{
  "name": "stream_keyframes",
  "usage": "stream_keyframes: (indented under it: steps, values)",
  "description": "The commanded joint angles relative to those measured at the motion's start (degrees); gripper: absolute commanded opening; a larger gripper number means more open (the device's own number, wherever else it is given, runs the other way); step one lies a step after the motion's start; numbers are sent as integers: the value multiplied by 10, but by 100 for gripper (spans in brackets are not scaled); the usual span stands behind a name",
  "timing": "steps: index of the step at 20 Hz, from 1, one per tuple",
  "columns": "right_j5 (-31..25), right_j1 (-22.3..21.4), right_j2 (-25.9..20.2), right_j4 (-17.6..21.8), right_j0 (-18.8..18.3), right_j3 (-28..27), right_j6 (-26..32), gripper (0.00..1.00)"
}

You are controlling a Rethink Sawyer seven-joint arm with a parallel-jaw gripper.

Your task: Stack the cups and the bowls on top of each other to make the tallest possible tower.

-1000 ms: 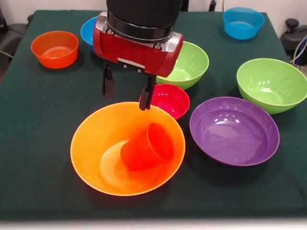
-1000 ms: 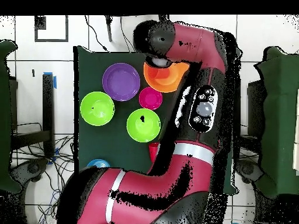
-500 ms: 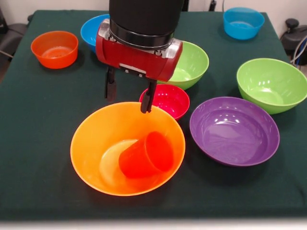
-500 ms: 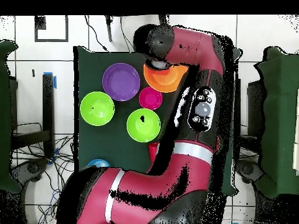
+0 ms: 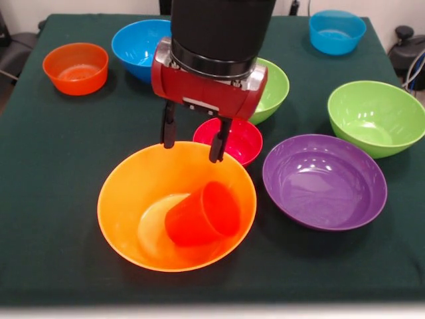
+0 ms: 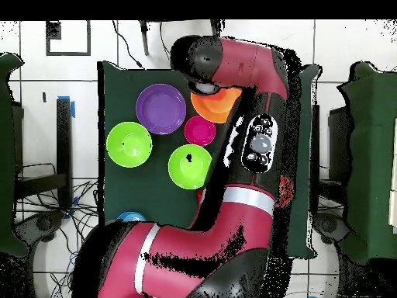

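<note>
A big orange bowl [image 5: 123, 199] sits at the table's near middle, and an orange cup [image 5: 202, 214] lies on its side inside it, mouth facing up and right. My gripper [image 5: 192, 149] hangs open over the bowl's far rim with nothing between its fingers, clear of the cup. Just behind its right finger [image 5: 217, 147] is a small crimson bowl [image 5: 244, 141], which also shows in the overhead view [image 6: 200, 130]. In the overhead view the arm covers the gripper and most of the big orange bowl [image 6: 219, 106].
A purple bowl [image 5: 324, 181] stands to the right of the big bowl. Lime green bowls [image 5: 375, 116] [image 5: 271, 83], blue bowls [image 5: 137, 40] [image 5: 337, 31] and a small orange bowl [image 5: 76, 68] ring the far half of the dark green table [image 5: 53, 166].
My gripper has shifted to the right along the big bowl's far rim, still open, uncovering more of the blue bowl behind it. The cup settled slightly inside the bowl.
</note>
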State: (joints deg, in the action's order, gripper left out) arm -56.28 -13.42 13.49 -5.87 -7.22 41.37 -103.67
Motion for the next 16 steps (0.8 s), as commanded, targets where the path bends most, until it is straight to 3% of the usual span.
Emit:
stream_keyframes:
  steps: [1,6,16]
  values:
    - [20,45,-52,10,7,40,-50,100]
    - [4,66,-52,3,-6,4,-50,100]
    - [21,83,-53,-1,-7,-5,-54,100]
